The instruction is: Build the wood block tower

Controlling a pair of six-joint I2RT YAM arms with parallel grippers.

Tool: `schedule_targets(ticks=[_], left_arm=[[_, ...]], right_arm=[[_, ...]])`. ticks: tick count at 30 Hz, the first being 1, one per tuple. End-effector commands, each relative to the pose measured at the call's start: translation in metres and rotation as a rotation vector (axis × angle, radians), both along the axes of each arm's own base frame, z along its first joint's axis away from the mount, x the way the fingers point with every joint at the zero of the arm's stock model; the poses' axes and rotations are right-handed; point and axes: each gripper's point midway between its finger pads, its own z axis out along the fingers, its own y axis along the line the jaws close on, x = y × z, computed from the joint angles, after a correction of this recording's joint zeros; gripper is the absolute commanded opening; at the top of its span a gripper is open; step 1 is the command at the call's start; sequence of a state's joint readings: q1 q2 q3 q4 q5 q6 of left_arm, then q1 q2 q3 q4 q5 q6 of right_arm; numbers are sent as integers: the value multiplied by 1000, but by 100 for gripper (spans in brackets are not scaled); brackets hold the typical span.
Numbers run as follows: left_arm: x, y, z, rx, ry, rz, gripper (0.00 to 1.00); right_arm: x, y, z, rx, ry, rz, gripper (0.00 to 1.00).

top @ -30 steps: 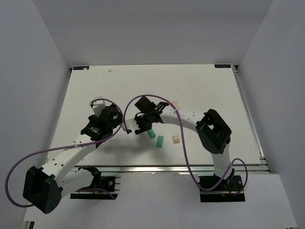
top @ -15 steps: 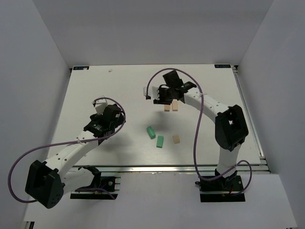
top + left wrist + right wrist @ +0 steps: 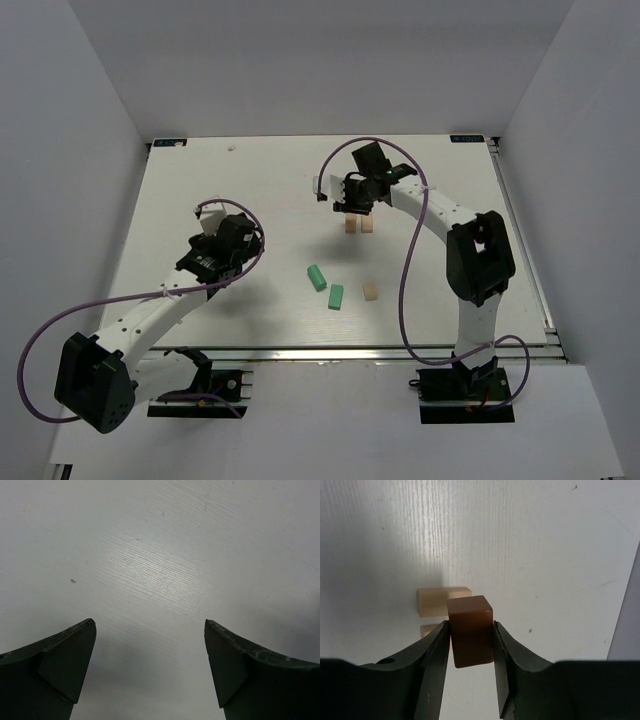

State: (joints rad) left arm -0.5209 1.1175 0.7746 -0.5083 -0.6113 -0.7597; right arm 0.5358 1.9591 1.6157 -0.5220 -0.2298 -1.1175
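Hanging pinched in the right gripper [image 3: 471,628] by the tan blocks [image 3: 443,601], the brown block [image 3: 471,639] could be released off-centre and tipped off; left gripper [image 3: 150,645] is held spread.

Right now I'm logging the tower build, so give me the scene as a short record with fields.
Right fingers: shut on the dark brown block, over the two tan blocks lying side by side
Left fingers: open, nothing between them, bare table below
Loose blocks: two green blocks and one tan block, nearer the arm bases
Tower: nothing visibly stacked yet; brown block hangs above the pair, not touching it
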Motion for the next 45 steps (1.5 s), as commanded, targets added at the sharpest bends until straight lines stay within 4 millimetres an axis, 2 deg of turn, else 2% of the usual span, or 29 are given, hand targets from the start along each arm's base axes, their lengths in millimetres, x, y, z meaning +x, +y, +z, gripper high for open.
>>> schedule_targets(ticks=[1,10,14,18,25,45], left_arm=[[3,-2,12,-11,-36,-5,98],[10,-5,8,9,-25,-14,98],[13,-7,7,15,-19,-19,98],[17,-10,2,19,-9,-24,98],[20,-13,-4,31,11,-36,98],[26,-17,-14,47,36,-49,98]], right_arm=[[10,-10,3,-13,-11,-5,11],[9,-20,-28,-47,39,-15,14],[10,-24,-29,-36,53,-31,21],[8,-23,-30,-30,85,-48,21],[6,-30,-47,-60,134,-92,21],[8,-28,-54,-48,167,-136,24]])
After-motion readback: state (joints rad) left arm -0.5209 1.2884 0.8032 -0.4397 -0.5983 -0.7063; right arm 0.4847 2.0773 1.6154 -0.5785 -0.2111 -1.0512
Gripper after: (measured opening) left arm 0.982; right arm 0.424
